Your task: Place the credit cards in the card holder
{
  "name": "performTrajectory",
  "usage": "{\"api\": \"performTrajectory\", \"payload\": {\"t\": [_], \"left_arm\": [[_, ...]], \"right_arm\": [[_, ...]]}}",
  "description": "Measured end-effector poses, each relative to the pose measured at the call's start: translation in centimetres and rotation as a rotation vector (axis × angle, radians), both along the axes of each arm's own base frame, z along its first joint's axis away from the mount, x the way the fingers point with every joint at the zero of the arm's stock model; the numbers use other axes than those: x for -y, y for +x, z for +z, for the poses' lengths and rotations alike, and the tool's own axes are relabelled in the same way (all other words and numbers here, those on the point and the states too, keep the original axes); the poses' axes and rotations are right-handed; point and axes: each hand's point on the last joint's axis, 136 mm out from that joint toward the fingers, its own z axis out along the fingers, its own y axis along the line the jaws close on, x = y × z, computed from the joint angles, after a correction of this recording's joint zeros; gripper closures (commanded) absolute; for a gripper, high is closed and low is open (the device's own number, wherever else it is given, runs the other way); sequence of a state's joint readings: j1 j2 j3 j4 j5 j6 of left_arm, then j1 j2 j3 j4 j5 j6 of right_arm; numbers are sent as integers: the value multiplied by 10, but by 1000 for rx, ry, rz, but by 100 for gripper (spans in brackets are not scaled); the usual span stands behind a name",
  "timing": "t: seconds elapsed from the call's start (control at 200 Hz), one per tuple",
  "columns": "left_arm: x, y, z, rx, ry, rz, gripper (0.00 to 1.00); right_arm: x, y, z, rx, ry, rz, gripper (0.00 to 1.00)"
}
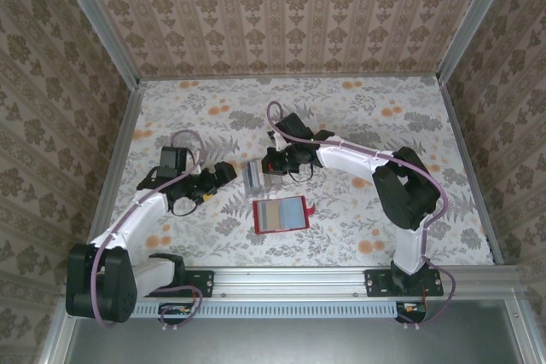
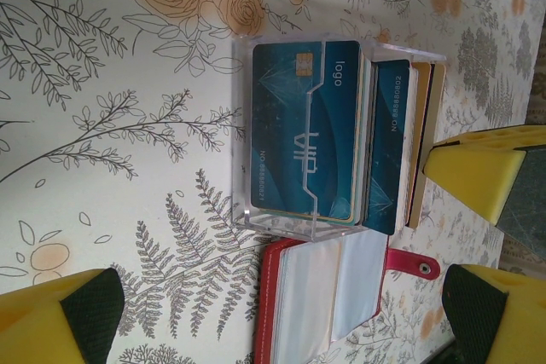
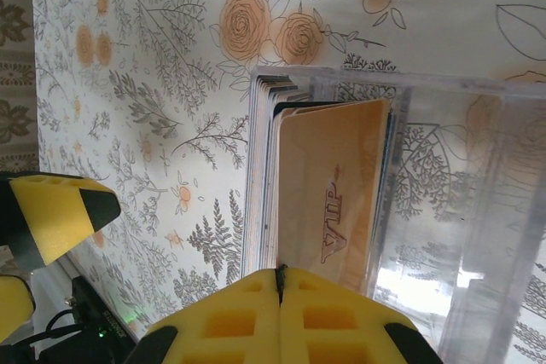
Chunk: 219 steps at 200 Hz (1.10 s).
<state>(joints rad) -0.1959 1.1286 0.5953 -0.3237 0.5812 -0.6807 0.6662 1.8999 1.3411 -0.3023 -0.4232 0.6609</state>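
Several credit cards (image 1: pixel 253 176) stand on edge in a clear acrylic box (image 2: pixel 281 221), a blue one (image 2: pixel 307 125) facing front and a tan VIP card (image 3: pixel 333 193) at the far end. The card holder (image 1: pixel 280 215) lies open on the table just in front of the box, red with pale clear pockets (image 2: pixel 328 300) and a clasp tab (image 2: pixel 414 265). My right gripper (image 3: pixel 280 283) is over the box, shut on the top edge of the tan card at the end of the stack. My left gripper (image 2: pixel 277 313) hovers open to the left of the box, with nothing between its fingers.
The floral table (image 1: pixel 358 117) is walled on three sides with patterned panels. A metal rail (image 1: pixel 290 281) runs along the near edge. The right gripper's yellow fingertip (image 2: pixel 478 168) sits against the stack's right end.
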Motion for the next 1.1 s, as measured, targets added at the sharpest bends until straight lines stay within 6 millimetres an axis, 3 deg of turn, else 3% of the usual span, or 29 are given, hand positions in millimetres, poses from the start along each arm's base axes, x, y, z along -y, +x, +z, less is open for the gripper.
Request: {"api": "performTrajectory", "payload": {"t": [0.295,0.615,0.77,0.855,1.095], "left_arm": [[2,0,0,2,0,-9,0],[6,-1,-7,-16,4,-21,0],[6,-1,-6,-15,4,-23,0],[7,-1,-6,-14,4,-27,0],[9,-2,-7,-15,5,-32,0]], "right_arm": [[27,8,-6,65,-174,-64,100],[21,3,-15,87,-262,-40,93],[19,6,-14,85,-263,-41,93],[19,6,-14,84,-266,-41,100],[21,7,-14,87,-276,-48,100]]}}
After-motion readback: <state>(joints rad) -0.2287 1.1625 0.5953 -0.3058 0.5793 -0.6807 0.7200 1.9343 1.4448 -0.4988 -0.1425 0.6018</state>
